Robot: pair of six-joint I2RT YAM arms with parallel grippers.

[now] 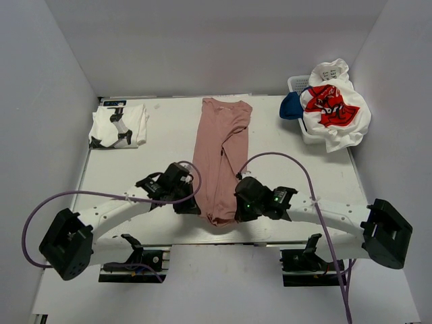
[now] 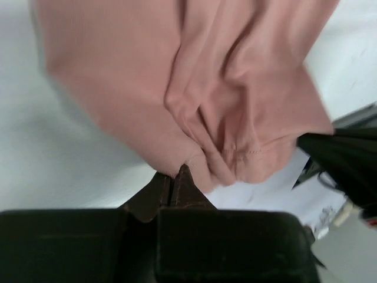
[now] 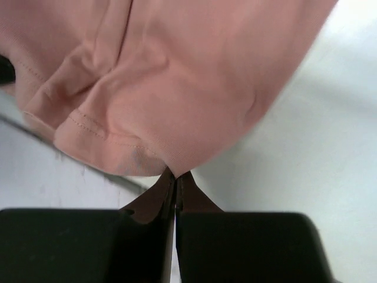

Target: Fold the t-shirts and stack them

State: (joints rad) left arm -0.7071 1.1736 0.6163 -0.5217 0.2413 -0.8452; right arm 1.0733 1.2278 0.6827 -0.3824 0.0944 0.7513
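Note:
A dusty-pink t-shirt [image 1: 221,152] lies as a long narrow strip down the middle of the table, collar end far, hem end near. My left gripper [image 1: 196,208] is shut on the near left corner of the pink t-shirt [image 2: 194,94], its fingertips [image 2: 184,174] pinching the hem. My right gripper [image 1: 236,214] is shut on the near right corner of the same shirt [image 3: 177,76], the cloth edge caught between its fingertips [image 3: 182,177]. A folded white t-shirt [image 1: 119,126] with dark print lies at the far left.
A white slotted basket [image 1: 298,84] stands at the far right, holding a white t-shirt with red graphic [image 1: 334,108] and a navy one [image 1: 291,106]. The table's near edge [image 1: 223,237] runs just below both grippers. White walls enclose the table.

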